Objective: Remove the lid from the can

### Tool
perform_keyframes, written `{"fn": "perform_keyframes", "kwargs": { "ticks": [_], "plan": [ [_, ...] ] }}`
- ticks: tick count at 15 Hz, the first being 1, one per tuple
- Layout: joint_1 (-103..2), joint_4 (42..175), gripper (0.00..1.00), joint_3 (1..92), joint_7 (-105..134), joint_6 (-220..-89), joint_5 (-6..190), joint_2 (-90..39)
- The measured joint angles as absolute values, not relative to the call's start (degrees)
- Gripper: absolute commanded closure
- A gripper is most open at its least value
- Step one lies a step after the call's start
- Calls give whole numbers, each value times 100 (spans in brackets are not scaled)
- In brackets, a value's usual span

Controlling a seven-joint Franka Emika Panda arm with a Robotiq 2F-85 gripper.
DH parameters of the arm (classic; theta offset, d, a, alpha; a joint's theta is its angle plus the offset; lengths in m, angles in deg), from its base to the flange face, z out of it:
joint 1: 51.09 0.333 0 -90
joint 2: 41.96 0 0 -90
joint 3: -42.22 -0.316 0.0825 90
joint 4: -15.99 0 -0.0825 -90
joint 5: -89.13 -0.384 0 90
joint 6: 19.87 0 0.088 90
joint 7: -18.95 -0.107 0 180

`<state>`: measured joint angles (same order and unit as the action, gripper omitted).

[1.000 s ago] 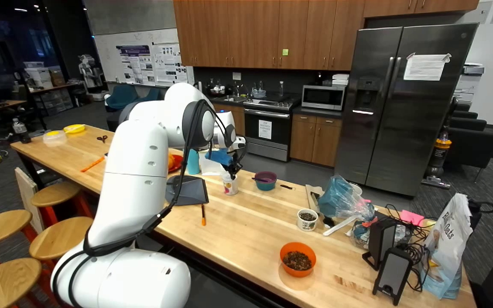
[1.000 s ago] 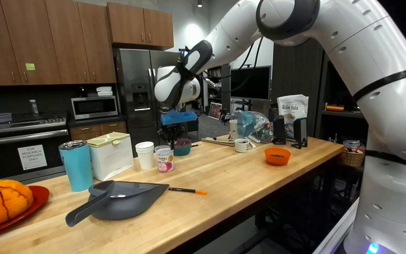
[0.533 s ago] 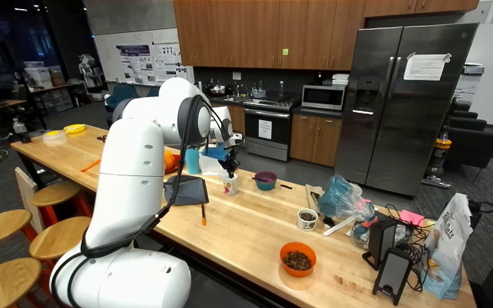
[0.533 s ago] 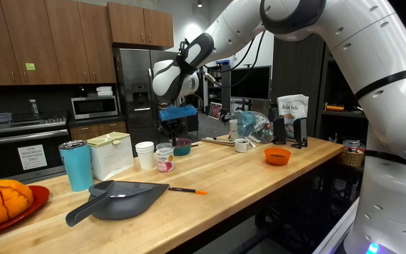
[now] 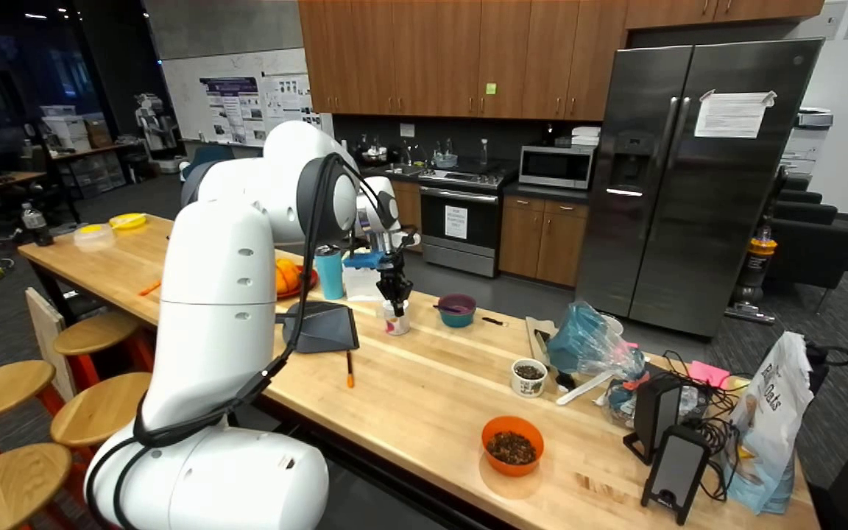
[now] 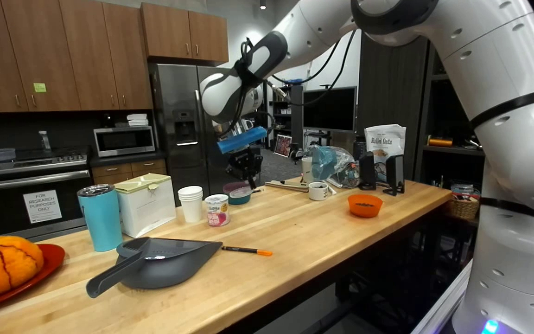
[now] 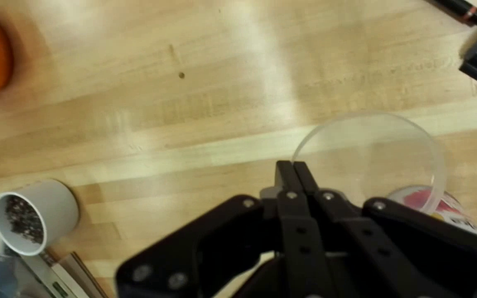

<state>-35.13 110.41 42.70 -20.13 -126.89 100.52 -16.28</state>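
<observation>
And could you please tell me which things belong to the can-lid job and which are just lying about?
Job: can; clear lid, held by the end effector.
Lying about: turquoise tumbler; gray dustpan; white cups; orange bowl; oats bag; white box.

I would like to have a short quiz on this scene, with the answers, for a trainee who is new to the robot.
1. Choose: where is the clear lid relative to the gripper? A) apart from it; B) held at the edge by it; C) lying on top of it.
2. True or false: the can lies on its side.
3. Fill in the colour: the pumpkin rests on a ... plate.

Key: 1. B; 2. False, it stands upright; 3. red.
</observation>
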Motion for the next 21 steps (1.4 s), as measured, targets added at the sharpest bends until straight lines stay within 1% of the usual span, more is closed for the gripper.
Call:
{"fn": "perform_keyframes", "kwargs": {
  "ticks": [6, 21],
  "plan": [
    [-3570, 11120, 100, 4272, -2261, -11254, 10118, -1678],
    [-4109, 12057, 100, 4289, -2098, -8867, 10921, -2202]
  ]
}}
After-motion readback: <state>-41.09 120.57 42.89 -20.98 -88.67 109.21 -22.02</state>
